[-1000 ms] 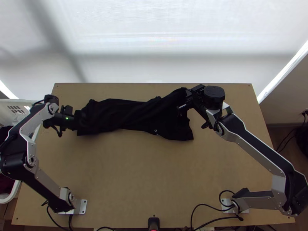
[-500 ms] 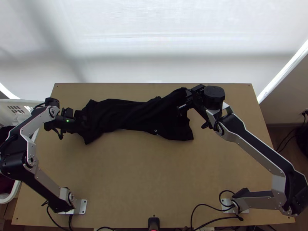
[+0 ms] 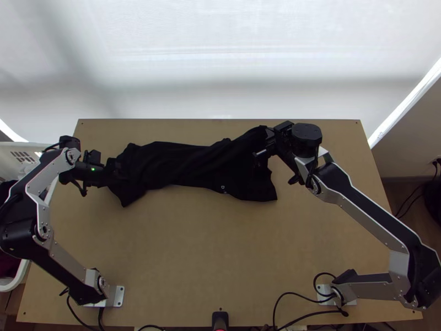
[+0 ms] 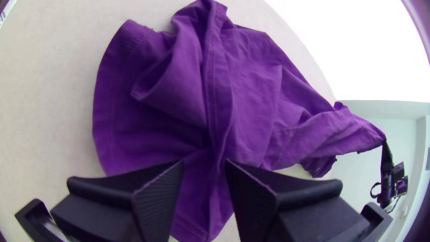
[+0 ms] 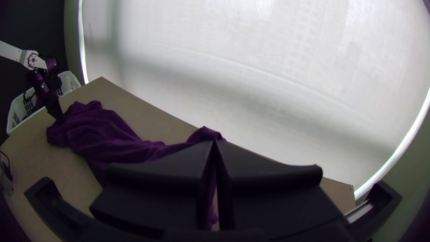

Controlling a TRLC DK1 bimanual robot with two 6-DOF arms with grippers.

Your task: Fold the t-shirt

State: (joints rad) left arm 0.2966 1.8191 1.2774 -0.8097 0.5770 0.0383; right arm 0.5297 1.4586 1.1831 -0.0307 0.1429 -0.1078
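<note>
In the top view, my left gripper (image 3: 114,172) is at the left end of the dark t-shirt (image 3: 182,164), which lies bunched lengthwise across the far half of the table. The left wrist view has my left gripper (image 4: 204,163) open over the creased shirt (image 4: 251,94), cloth visible through the gap. My right gripper (image 3: 267,148) holds up the shirt's far right part, and a loose panel hangs beside it. In the right wrist view, my right gripper (image 5: 214,142) is shut on a pinch of the shirt (image 5: 107,134).
A white basket (image 3: 22,154) with dark cloth stands off the table's left edge. Bare wood of the table (image 3: 209,254) lies on the near side of the shirt. A pale screen (image 3: 231,66) rises behind the far edge.
The shirt's near left corner has dropped toward the near side and a little right. My left gripper has shifted slightly left. The right arm has stayed where it was, still holding the shirt.
</note>
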